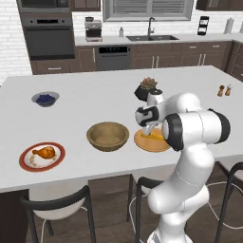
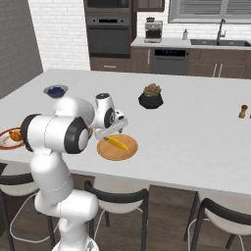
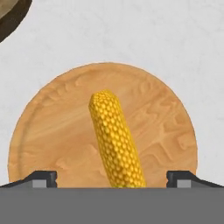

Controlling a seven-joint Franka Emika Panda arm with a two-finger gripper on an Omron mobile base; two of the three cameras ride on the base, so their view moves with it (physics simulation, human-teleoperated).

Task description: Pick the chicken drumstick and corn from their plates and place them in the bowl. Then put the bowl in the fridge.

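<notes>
The yellow corn [image 3: 114,135] lies on the plain tan plate [image 3: 57,131] near the counter's front edge, also seen as corn [image 1: 155,136] [image 2: 117,142] on that plate [image 1: 152,144] [image 2: 128,151]. My gripper [image 3: 113,179] [image 1: 148,131] [image 2: 111,134] hovers just above it, open, with one fingertip on each side of the cob and nothing held. The wooden bowl [image 1: 107,135] [image 3: 11,13] stands empty to the plate's left. Further left, the chicken drumstick [image 1: 45,152] [image 2: 16,135] rests on the red-rimmed plate [image 1: 59,161]. I cannot tell whether the tall grey surface [image 2: 17,44] at far left is the fridge.
A small grey bowl of blueberries [image 1: 45,98] [image 2: 55,91] sits at the back left of the island. A potted plant [image 1: 148,88] [image 2: 151,96] stands just behind my hand. Two shakers [image 1: 224,90] are at the right. Dark stools [image 1: 57,204] [image 2: 117,201] line the front edge.
</notes>
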